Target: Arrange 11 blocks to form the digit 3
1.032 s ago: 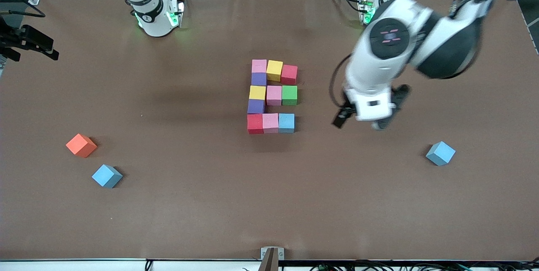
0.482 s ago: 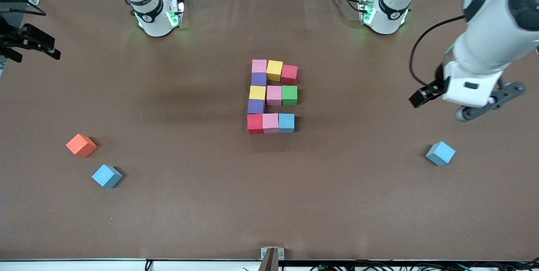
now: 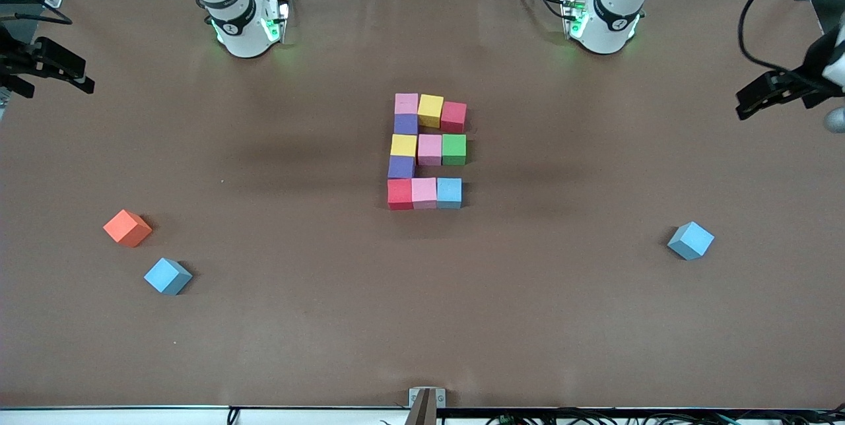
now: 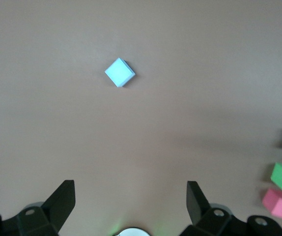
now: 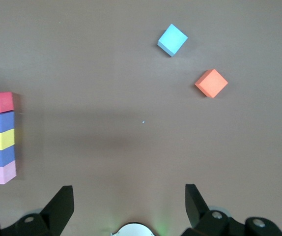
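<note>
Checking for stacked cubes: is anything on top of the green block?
Nothing sits on the green block; its top face is bare. It lies flat on the table, touching a pink block. Only the table lies under it.

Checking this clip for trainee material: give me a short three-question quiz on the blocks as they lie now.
1. True or false: the orange cube is part of the block figure.
2. How many cubes lie apart from the figure?
3. The middle cube of the figure's row nearest the front camera is: A pink, B green, C yellow.
Key: 1 false; 2 three; 3 A, the pink cube.
</note>
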